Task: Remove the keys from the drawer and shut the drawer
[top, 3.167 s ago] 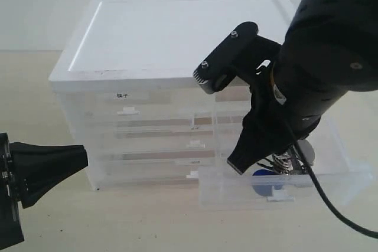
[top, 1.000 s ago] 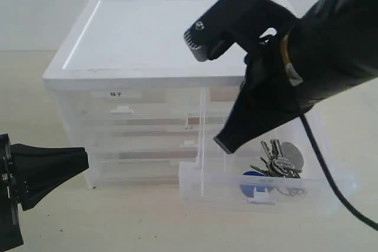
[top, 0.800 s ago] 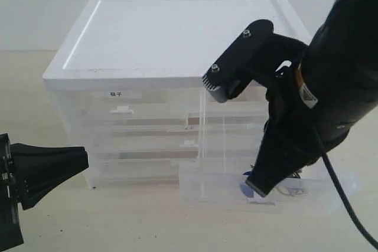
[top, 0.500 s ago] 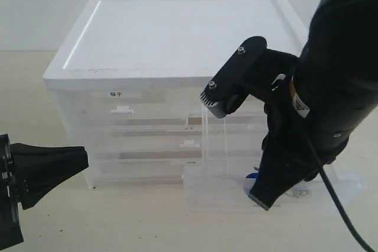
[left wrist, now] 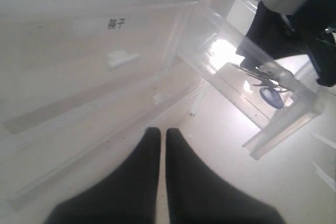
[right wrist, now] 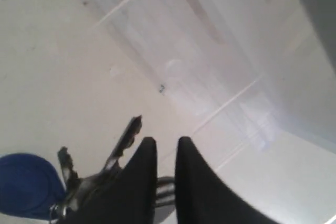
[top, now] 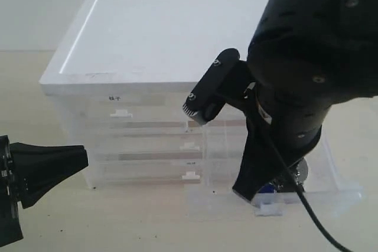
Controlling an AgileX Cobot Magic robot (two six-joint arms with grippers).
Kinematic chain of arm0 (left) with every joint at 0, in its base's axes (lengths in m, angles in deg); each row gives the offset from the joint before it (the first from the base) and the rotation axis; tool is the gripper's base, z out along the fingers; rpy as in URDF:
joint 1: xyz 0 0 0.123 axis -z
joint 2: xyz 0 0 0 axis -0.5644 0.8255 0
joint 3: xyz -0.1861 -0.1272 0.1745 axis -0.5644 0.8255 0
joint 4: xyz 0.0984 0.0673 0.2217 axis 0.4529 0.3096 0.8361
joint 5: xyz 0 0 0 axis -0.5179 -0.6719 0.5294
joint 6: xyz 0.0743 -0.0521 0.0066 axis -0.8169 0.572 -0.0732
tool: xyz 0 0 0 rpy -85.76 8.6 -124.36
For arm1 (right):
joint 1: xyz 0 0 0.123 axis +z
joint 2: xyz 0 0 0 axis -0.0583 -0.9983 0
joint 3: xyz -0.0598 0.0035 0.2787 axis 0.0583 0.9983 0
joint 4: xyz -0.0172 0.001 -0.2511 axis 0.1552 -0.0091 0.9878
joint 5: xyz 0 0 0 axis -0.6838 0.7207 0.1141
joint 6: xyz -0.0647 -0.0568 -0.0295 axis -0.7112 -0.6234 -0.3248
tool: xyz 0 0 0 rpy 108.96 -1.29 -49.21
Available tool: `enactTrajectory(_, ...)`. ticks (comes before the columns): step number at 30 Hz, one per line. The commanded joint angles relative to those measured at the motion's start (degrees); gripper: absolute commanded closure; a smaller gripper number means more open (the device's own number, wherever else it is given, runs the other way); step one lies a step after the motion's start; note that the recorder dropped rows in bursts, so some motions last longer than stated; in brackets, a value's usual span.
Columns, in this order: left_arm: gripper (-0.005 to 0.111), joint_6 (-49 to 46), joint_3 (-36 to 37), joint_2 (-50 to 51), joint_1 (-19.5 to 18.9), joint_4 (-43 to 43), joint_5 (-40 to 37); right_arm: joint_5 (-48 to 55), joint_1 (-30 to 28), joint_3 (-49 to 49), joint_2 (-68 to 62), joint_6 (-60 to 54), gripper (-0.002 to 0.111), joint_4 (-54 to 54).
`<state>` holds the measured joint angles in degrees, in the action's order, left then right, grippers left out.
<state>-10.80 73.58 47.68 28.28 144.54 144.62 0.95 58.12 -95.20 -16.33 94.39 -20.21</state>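
While the drawer (top: 345, 192) stands pulled out from the top of the cabinet (top: 147, 45), the exterior view shows the right gripper (top: 245, 192) sunk into it. Earlier it hung above the drawer with the keys in plain sight. Now the arm covers most of the keys (top: 300, 170), and only the grey disc and a scrap of blue show, inside the drawer in front of the cabinet. The left gripper (top: 85, 157) waits well off the cabinet's front, as in every earlier frame.

From the left wrist, that gripper (left wrist: 163, 132) has its fingers pressed to a slit with nothing between them. The drawer (left wrist: 283, 124) juts from the cabinet with the keys (left wrist: 265, 80) on its floor.

From the right wrist, the fingers (right wrist: 142, 177) are drawn nearly together, and a sliver of the ring seems caught between them. The keys (right wrist: 79, 187) and the blue tag (right wrist: 26, 182) lie just beside them. I judge this the pinch itself: nothing is lifted yet, and the drawer is still open.
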Motion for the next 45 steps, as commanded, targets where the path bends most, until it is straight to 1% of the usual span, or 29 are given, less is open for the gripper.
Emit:
enactTrajectory(1,0.102,1.08,0.01,0.41,-0.09,-0.56,0.63,-0.8,-0.57,0.36,-1.36,4.72,0.107,7.61)
enactTrajectory(5,0.102,1.08,0.01,0.41,-0.09,-0.56,0.63,-2.75,-0.47,-0.66,0.42,5.21,0.107,8.48)
enactTrajectory(8,0.102,1.08,0.01,0.41,-0.09,-0.56,0.63,-6.71,-0.47,-0.88,3.62,5.32,0.107,10.11)
enactTrajectory(11,0.102,1.69,0.01,0.41,-0.09,0.0,0.63,-7.12,-0.36,-1.27,8.03,5.41,0.107,8.56)
enactTrajectory(16,0.102,1.69,0.01,-0.96,-0.09,-0.28,0.63,-9.23,1.91,-1.27,16.96,3.23,0.107,5.13)
enactTrajectory(18,0.102,1.69,0.01,-3.46,0.51,-0.14,0.63,-9.33,2.01,-1.27,19.88,3.23,0.107,5.13)
enactTrajectory(21,0.102,2.71,-0.97,-9.59,3.19,-0.14,0.63,-9.63,2.01,-1.27,25.58,5.44,0.107,5.44)
enactTrajectory(25,0.102,9.12,-5.38,-17.78,8.34,-0.78,0.63,-10.64,2.01,-1.27,33.17,5.98,0.107,5.3)
enactTrajectory(26,0.102,10.58,-6.85,-19.67,9.58,-1.7,-1.27,-10.54,2.01,-0.87,34.59,5.98,0.107,4.99)
enactTrajectory(28,0.102,12.07,-9.83,-22.32,12.0,-2.94,-7.49,-10.25,2.01,1.07,35.83,4.82,0.107,4.27)
enactTrajectory(31,0.102,15.12,-14.05,-23.79,16.68,-1.49,-10.89,-9.59,2.01,5.07,34.96,4.39,0.107,2.85)
enactTrajectory(33,0.102,16.89,-16.72,-23.63,21.21,1.24,-14.09,-10.54,2.01,6.87,33.58,4.58,0.107,2.52)
enactTrajectory(36,0.102,17.37,-17.99,-22.89,28.5,5.15,-20.78,-12.42,2.01,7.48,32.5,8.19,0.107,6.7)
enactTrajectory(37,0.102,17.18,-17.74,-22.58,30.45,6.45,-21.64,-12.96,2.01,7.48,32.5,10.26,0.107,8.91)
enactTrajectory(39,0.102,17.7,-17.22,-21.06,35.58,10.7,-21.62,-12.85,1.89,7.48,32.5,14.25,0.107,13.84)
enactTrajectory(40,0.102,18.01,-16.84,-20.03,37.84,11.47,-21.89,-12.43,1.69,7.48,32.5,16.28,0.107,16.32)
enactTrajectory(41,0.102,17.66,-16.51,-18.36,40.78,10.81,-23.22,-11.89,1.69,7.48,32.5,18.09,0.107,18.51)
enactTrajectory(43,0.102,14.47,-16.69,-13.91,46.21,7.15,-28.75,-12.22,1.69,7.48,32.5,20.46,0.107,21.63)
enactTrajectory(45,0.102,6.46,-17.66,-8.59,51.35,-0.14,-33.69,-12.53,1.69,7.48,32.5,20.46,0.107,22.12)
